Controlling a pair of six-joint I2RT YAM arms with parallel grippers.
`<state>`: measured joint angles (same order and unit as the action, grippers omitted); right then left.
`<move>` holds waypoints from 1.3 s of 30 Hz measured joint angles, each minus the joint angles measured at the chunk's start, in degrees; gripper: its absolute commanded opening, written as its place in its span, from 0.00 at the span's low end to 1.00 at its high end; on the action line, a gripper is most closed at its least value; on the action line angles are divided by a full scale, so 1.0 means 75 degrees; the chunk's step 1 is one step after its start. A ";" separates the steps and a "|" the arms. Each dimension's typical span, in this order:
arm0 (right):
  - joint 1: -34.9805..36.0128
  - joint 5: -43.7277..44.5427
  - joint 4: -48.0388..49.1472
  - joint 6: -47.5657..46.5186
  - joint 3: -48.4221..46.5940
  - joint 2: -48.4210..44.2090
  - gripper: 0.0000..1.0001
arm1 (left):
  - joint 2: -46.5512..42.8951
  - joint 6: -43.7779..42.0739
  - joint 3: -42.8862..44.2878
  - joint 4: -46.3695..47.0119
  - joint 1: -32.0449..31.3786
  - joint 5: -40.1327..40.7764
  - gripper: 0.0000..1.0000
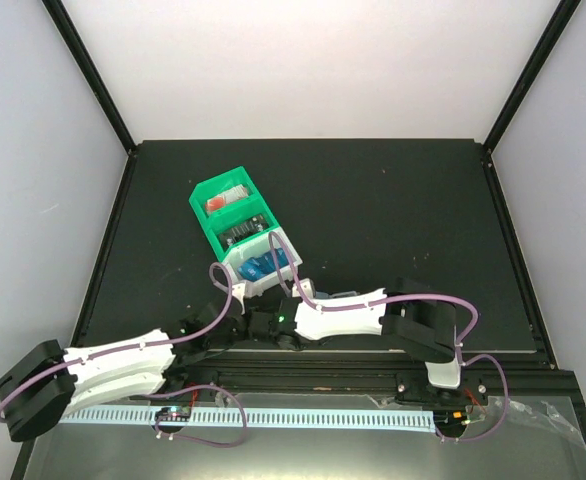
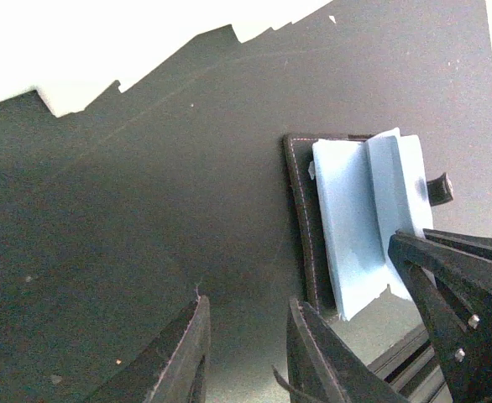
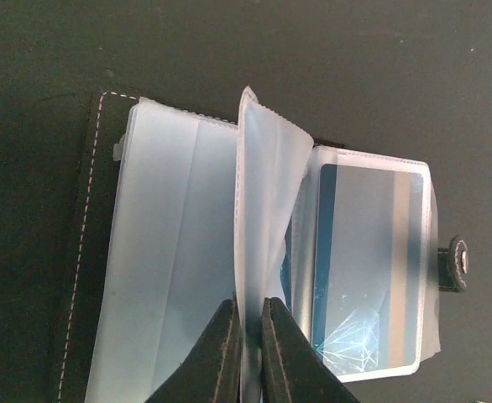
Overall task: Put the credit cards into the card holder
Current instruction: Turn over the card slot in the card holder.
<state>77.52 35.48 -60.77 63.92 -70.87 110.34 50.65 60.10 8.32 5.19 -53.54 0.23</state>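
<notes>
The black card holder (image 3: 91, 252) lies open on the dark table, its clear pale sleeves fanned out. My right gripper (image 3: 248, 315) is shut on one sleeve (image 3: 263, 185) and holds it upright. A blue credit card (image 3: 363, 269) with pale print sits in the sleeve to the right, near the strap clasp (image 3: 454, 263). In the left wrist view the holder (image 2: 300, 210) lies just right of my left gripper (image 2: 246, 336), which is open, empty and close above the table. Crumpled blue things (image 1: 256, 266) lie in the white bin. In the top view the arms hide the holder.
A green bin (image 1: 235, 205) holding a red-orange item adjoins the white bin (image 1: 278, 262), just beyond both grippers. The table's near edge and a metal rail (image 2: 414, 357) run close by the holder. The right gripper's fingers (image 2: 447, 285) show at the right of the left wrist view.
</notes>
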 measured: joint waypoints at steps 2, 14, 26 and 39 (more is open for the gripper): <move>0.0012 -0.0038 0.0032 0.0050 -0.0006 0.0003 0.11 | -0.0067 -0.0003 -0.0029 -0.0044 0.0032 0.0026 0.28; 0.0032 -0.0105 0.0012 0.0507 0.0000 0.0000 0.32 | -0.0111 -0.0003 -0.0047 -0.0248 0.0137 0.0076 0.28; -0.0064 0.0090 -0.0277 0.0880 0.0440 -0.0391 0.33 | -0.0111 -0.0003 -0.0090 -0.0251 0.0189 0.0073 0.28; -0.0731 -0.0090 0.0565 0.0761 0.2098 -0.1920 0.38 | -0.0111 -0.0070 -0.0090 -0.0251 0.0219 -0.0020 0.41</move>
<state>72.03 34.81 -56.53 69.63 -55.13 95.94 49.82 59.57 7.64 3.31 -51.90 0.08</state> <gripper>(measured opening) 0.376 0.368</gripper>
